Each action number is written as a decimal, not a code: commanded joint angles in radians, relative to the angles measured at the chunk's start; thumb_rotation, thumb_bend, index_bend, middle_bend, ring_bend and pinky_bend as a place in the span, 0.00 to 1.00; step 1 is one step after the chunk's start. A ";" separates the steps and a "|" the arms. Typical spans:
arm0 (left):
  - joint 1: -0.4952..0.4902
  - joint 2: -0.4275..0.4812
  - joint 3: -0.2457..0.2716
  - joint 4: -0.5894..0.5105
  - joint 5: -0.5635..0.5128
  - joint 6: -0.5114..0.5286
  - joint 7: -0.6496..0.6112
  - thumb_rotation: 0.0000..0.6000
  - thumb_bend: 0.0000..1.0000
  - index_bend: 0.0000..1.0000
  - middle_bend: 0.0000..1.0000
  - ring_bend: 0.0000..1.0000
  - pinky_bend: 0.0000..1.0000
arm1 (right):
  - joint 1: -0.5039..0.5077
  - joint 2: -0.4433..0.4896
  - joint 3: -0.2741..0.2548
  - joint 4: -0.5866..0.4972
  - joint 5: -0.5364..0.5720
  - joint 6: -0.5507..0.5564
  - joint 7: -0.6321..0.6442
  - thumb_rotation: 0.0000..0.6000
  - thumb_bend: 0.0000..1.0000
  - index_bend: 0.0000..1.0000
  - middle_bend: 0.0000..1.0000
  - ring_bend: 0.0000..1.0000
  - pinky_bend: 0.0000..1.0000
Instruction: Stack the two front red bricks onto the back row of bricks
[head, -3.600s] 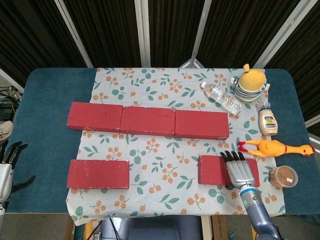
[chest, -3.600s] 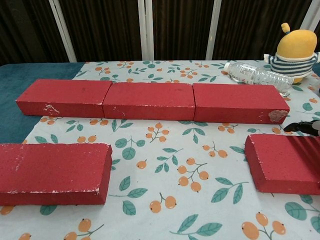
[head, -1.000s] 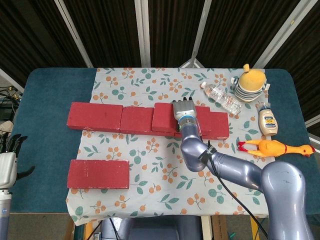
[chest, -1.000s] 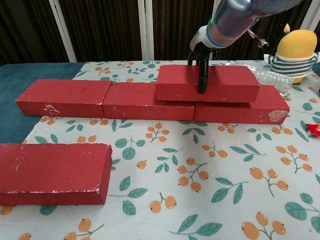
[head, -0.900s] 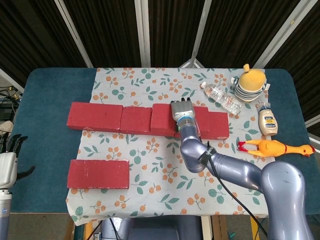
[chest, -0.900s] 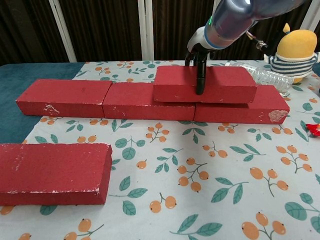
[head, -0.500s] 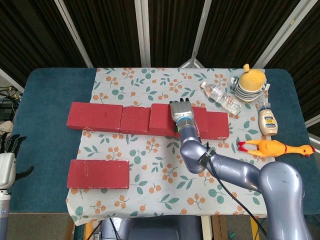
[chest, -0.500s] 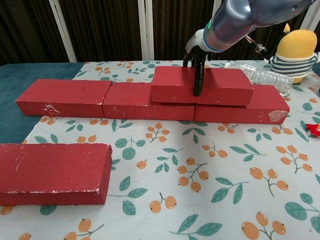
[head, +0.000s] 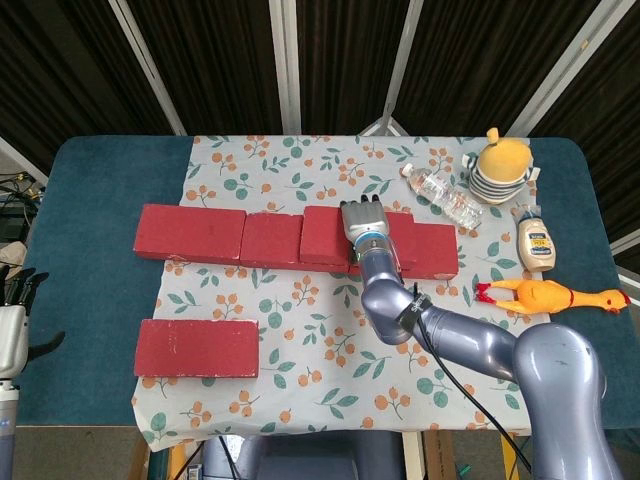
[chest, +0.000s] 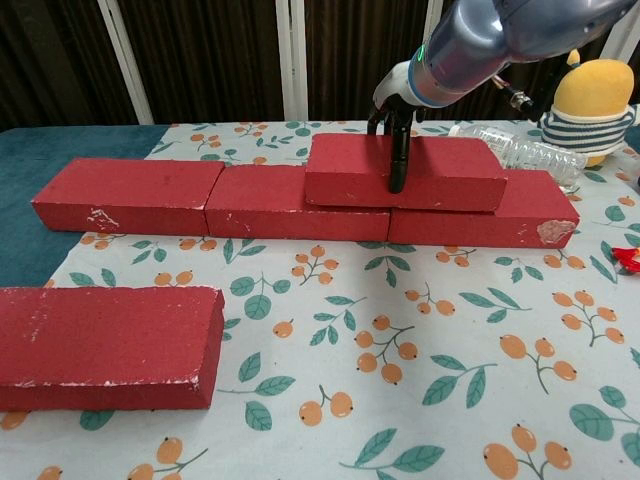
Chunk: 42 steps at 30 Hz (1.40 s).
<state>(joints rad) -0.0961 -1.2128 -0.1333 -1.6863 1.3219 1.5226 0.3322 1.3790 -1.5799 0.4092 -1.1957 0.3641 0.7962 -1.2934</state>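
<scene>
Three red bricks form the back row: left (head: 190, 233) (chest: 130, 195), middle (head: 270, 240) (chest: 290, 200) and right (head: 432, 250) (chest: 480, 215). A fourth red brick (head: 322, 235) (chest: 450, 172) lies on top, spanning the middle and right ones. My right hand (head: 362, 222) (chest: 395, 110) grips it, thumb down its front face and fingers behind. The other front red brick (head: 197, 347) (chest: 105, 345) lies flat at the front left of the floral cloth (head: 330, 330). My left hand (head: 12, 325) hangs at the far left edge, fingers apart, holding nothing.
A water bottle (head: 443, 197) (chest: 510, 150) lies behind the right back brick. A yellow plush toy (head: 502, 165) (chest: 592, 95), a mayonnaise bottle (head: 536, 240) and a rubber chicken (head: 550, 296) sit to the right. My right arm crosses the front right of the table.
The front right brick has been carried onto the back row. Over the last second it slid a little left, still in my right hand. My left hand sank slightly.
</scene>
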 joint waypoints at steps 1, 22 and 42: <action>0.000 -0.002 -0.001 0.000 -0.001 0.003 0.003 1.00 0.00 0.20 0.14 0.01 0.07 | 0.000 0.001 -0.006 0.001 -0.001 -0.009 0.001 1.00 0.06 0.21 0.21 0.00 0.00; 0.000 -0.001 0.002 0.000 -0.005 0.005 0.008 1.00 0.00 0.20 0.14 0.01 0.07 | 0.013 -0.010 -0.038 0.005 -0.042 -0.002 0.050 1.00 0.06 0.21 0.21 0.00 0.00; 0.000 -0.002 0.002 0.001 -0.009 0.008 0.011 1.00 0.00 0.20 0.14 0.01 0.07 | 0.024 -0.021 -0.053 0.016 -0.031 -0.003 0.066 1.00 0.06 0.15 0.14 0.00 0.00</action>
<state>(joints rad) -0.0965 -1.2149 -0.1316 -1.6849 1.3126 1.5302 0.3439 1.4030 -1.6020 0.3566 -1.1785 0.3309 0.7923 -1.2277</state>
